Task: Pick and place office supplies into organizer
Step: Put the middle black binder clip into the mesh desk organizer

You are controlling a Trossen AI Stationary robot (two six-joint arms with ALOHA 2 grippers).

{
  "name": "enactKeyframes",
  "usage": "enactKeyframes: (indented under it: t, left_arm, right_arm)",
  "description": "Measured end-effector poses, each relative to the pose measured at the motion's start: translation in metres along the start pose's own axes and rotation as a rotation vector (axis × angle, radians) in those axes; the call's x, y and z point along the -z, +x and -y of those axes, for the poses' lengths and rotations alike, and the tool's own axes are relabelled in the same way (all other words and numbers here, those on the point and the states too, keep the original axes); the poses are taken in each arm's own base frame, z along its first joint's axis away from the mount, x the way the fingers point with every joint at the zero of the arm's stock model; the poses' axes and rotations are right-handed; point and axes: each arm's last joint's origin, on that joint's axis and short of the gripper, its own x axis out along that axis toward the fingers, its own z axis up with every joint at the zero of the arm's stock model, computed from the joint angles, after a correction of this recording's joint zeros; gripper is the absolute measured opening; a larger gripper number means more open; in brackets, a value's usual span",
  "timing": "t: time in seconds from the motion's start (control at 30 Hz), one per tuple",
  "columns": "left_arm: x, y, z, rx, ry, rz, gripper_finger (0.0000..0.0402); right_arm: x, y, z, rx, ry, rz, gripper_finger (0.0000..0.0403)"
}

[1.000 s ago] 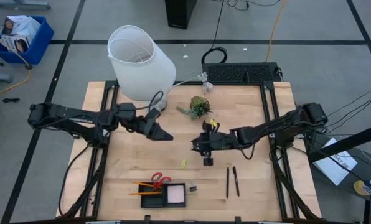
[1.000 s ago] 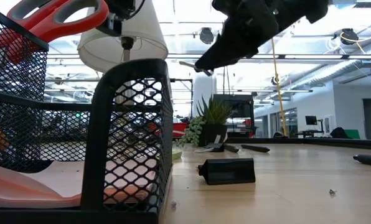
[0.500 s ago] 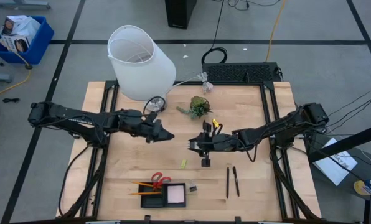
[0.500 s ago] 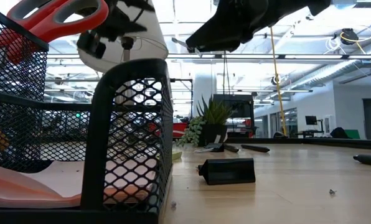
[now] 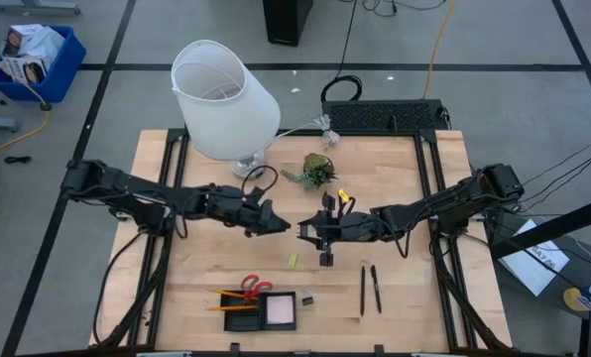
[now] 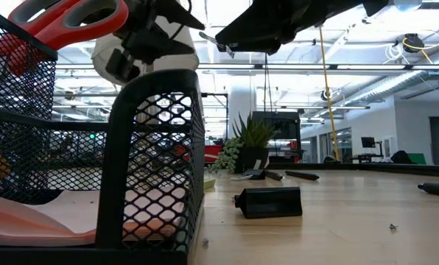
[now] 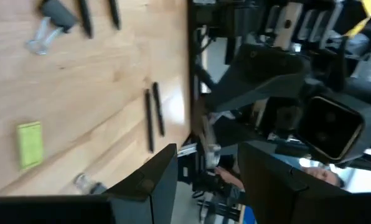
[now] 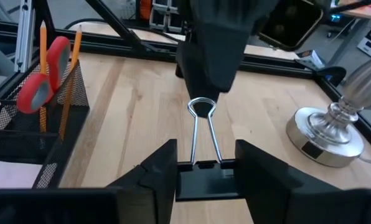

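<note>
- Mid-table, above the wood, the clip [image 8: 201, 169] is clenched by its black body in the right gripper [image 5: 307, 231]. Its wire handles point toward 9 o'clock.
- Change noted: a second ago the left gripper [image 5: 279, 224] sat off toward 9 o'clock, near the lamp [image 5: 224, 99] base. It has since reached in toward 3 o'clock and now sits tip to tip with the right one.
- The right gripper has edged slightly toward 9 o'clock to meet it, with its hold on the clip unchanged.
- Left fingers [image 7: 149, 180] stand apart. The clip's wire loop lies at or just inside their gap, and no closure on it is visible.
- Judgement: this looks like a hand-over from right to left, with the transfer not yet made. The left must clamp the wire before the right lets go, or the clip drops.
- Organizer [image 5: 227, 323] sits at the 6 o'clock edge, well apart from both grippers. It already holds the pad [image 5: 279, 310], the scissors [image 5: 255, 288] and the pencils [image 5: 224, 295].
- Loose on the table:
  - the pens [image 5: 368, 288], toward 5 o'clock
  - a second clip [image 5: 329, 257], just under the right gripper
  - a yellow-green piece [image 5: 293, 260], near centre
  - a tiny clip [image 5: 307, 299], beside the organizer
- Judgement: the task is partly done, with several items outstanding.
</note>
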Motion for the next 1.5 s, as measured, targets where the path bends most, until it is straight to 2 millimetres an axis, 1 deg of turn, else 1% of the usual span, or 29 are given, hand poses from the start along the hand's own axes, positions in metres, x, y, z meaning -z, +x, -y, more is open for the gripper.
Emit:
enactKeyframes:
  t: [0.17, 0.37, 0.63, 0.77, 1.07, 1.13, 1.3, 1.43, 1.5]
  left_arm:
    - [0.004, 0.008, -0.006, -0.019, -0.02, -0.005, 0.017]
    - [0.008, 0.014, -0.007, 0.011, -0.032, -0.015, 0.017]
    - [0.006, 0.014, -0.006, 0.016, -0.035, -0.003, 0.0166]
    - [0.005, 0.014, -0.006, 0.017, -0.052, -0.001, 0.0133]
    - [0.005, 0.014, -0.003, 0.043, -0.014, 0.005, 0.0017]
    - [0.005, 0.013, -0.003, 0.048, -0.006, 0.004, 0.001]
    - [0.005, 0.013, -0.003, 0.051, -0.011, -0.001, 0.0024]
    - [0.005, 0.013, -0.003, 0.051, -0.006, -0.014, 0.0009]
    - [0.006, 0.013, -0.003, 0.052, -0.006, -0.029, 0.0009]
  right_arm:
    - [0.0, 0.0, 0.0, 0.0, -0.011, 0.0, 0.0144]
    - [0.0, 0.0, 0.0, 0.0, -0.014, 0.002, 0.0145]
    - [-0.003, 0.0, 0.0, -0.003, -0.015, 0.03, 0.0142]
    - [-0.004, 0.0, 0.0, -0.003, -0.011, 0.036, 0.0147]
    - [-0.004, 0.0, -0.001, -0.029, -0.009, 0.037, 0.0143]
    - [-0.004, 0.0, -0.001, -0.029, -0.005, 0.036, 0.0146]
    - [-0.004, 0.0, -0.001, -0.028, 0.009, 0.039, 0.0146]
    - [-0.004, 0.0, -0.001, -0.03, 0.021, 0.041, 0.0146]
    - [-0.004, 0.0, -0.001, -0.032, 0.05, 0.042, 0.0153]
